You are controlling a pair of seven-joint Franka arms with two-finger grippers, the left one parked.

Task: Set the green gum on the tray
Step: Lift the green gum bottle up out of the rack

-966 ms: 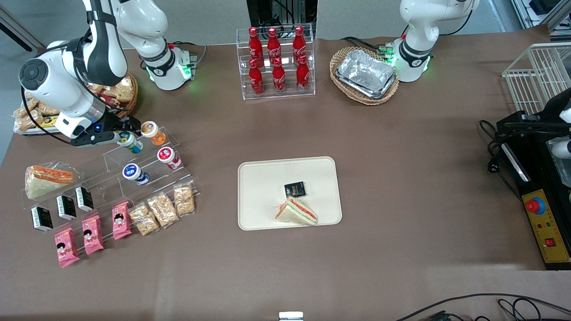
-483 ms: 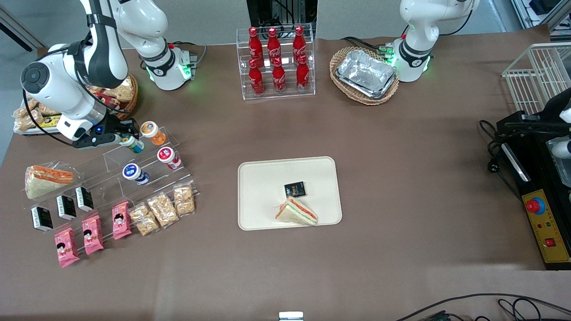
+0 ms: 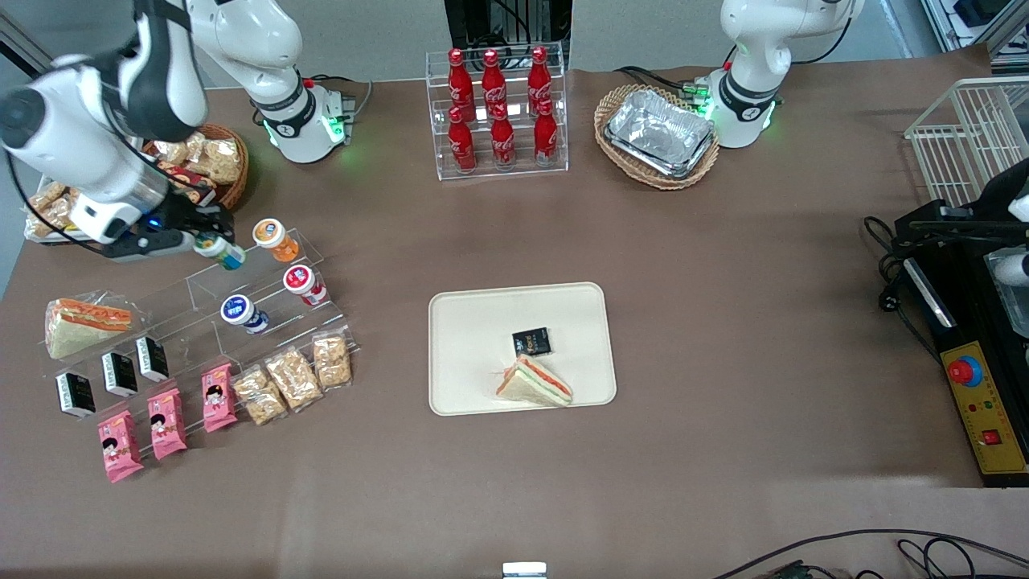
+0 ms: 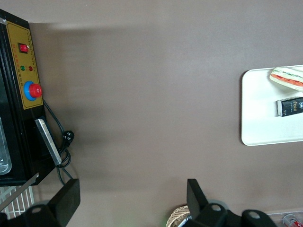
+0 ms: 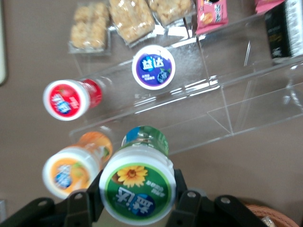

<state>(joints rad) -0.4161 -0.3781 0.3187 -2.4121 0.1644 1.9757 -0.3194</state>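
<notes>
Since the frame a second ago, my gripper (image 3: 211, 244) has closed on the green gum (image 3: 220, 252) and begun to lift it off the clear acrylic rack (image 3: 265, 310). Jaws are clamped on the bottle just under its lid, beside the orange bottle (image 3: 276, 239). The tray (image 3: 474, 354) lies well apart, carrying a sandwich (image 3: 534, 381).

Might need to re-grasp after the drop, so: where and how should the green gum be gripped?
Grip the green gum across its round body just under the wide white lid, coming in lid-first as the gripper holds it now above the clear stand. The cylinder gives two fingers opposing sides, and the lid's overhang should resist slipping. Keep clear of the orange gum beside it.
</notes>
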